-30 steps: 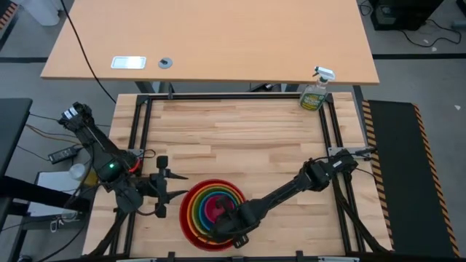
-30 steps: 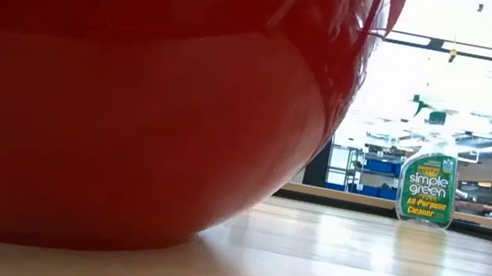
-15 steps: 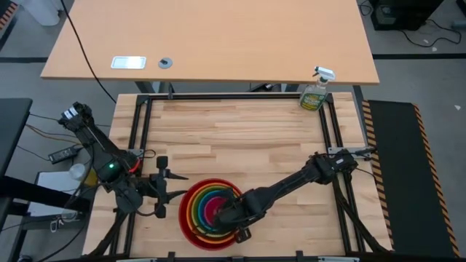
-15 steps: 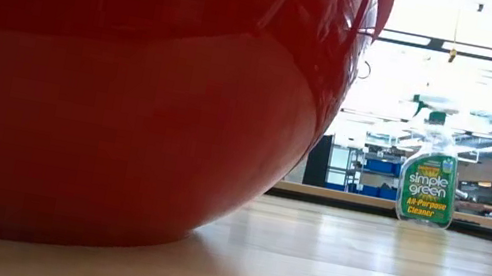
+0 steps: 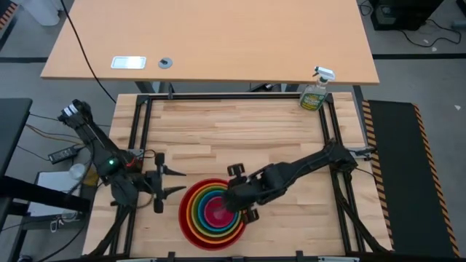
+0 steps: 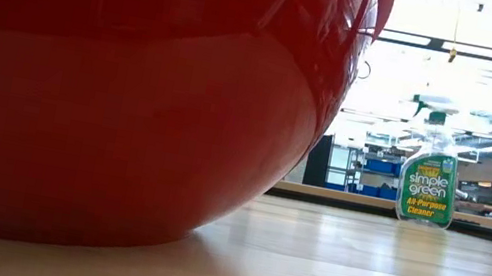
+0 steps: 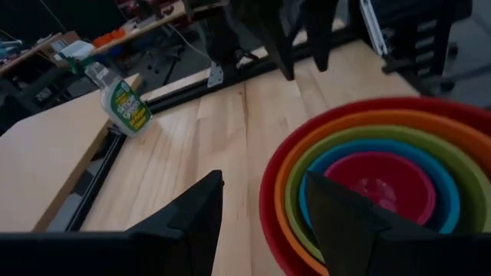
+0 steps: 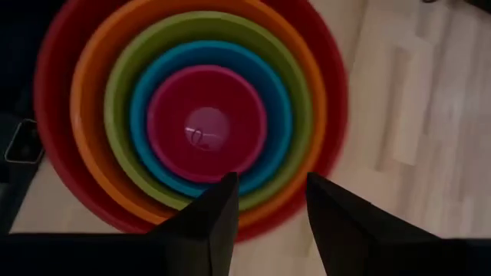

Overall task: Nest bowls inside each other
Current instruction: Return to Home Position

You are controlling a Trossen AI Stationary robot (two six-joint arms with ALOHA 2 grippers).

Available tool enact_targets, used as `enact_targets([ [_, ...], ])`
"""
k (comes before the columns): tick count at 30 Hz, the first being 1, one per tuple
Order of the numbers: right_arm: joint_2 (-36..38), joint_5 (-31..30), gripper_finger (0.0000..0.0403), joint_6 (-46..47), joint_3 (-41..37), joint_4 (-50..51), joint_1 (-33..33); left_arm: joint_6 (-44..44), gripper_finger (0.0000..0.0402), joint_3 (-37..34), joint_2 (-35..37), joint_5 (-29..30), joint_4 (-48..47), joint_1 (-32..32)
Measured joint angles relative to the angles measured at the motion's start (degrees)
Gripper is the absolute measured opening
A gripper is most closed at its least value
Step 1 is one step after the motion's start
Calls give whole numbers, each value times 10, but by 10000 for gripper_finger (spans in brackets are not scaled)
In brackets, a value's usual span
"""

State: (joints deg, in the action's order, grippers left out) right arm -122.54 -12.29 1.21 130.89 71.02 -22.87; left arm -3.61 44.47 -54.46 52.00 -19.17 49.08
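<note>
While I watch the overhead feed, the left gripper (image 5: 180, 182) sits near the table's front left, just beside the bowls. Its fingers are spread with nothing between them and point toward the stack.

Next along, all five bowls sit nested as one stack near the front edge, about midway across. The red bowl (image 8: 54, 130) is outermost and holds the orange bowl (image 8: 86, 115). That holds the green bowl (image 8: 115, 115), then the blue bowl (image 8: 138, 115), and the pink bowl (image 8: 207, 107) sits in the very middle. The rims form neat, evenly spaced rings. Every bowl is glossy, and the pink one carries a pale glint at its bottom. At table height, the red bowl's curved wall fills most of the picture.

The right gripper (image 5: 227, 202) is over the right part of the stack, its arm reaching in from the right. Its fingers are parted and hold nothing.

Further right, at the far right corner, a spray bottle (image 5: 315, 91) stands upright, well apart from the bowls.

The table (image 5: 233, 131) is pale jointed wood inside a black frame. A tan desk (image 5: 218, 36) stands beyond its far edge. Level across the table I see ceiling lights and shelving in the room behind.
</note>
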Motion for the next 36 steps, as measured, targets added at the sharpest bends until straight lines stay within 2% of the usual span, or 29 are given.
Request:
enact_targets([
  [3,48,-1,159,0,-76,-40,15,0,188,-21,39,0,20,1],
  [7,149,-2,159,11,-267,-150,39,-7,188,-52,87,0,38,1],
  [12,336,-4,159,47,-523,-341,66,-7,188,-78,130,0,57,-1],
  [18,543,-67,159,79,-771,-522,84,45,188,-102,159,0,109,-1],
  [23,685,-78,159,94,-898,-574,106,90,188,-151,196,-10,194,-12],
  [27,783,-78,159,103,-974,-603,127,90,188,-206,237,-37,246,-32],
  [36,971,-90,159,105,-1120,-615,188,77,188,-278,365,-38,240,-53],
])
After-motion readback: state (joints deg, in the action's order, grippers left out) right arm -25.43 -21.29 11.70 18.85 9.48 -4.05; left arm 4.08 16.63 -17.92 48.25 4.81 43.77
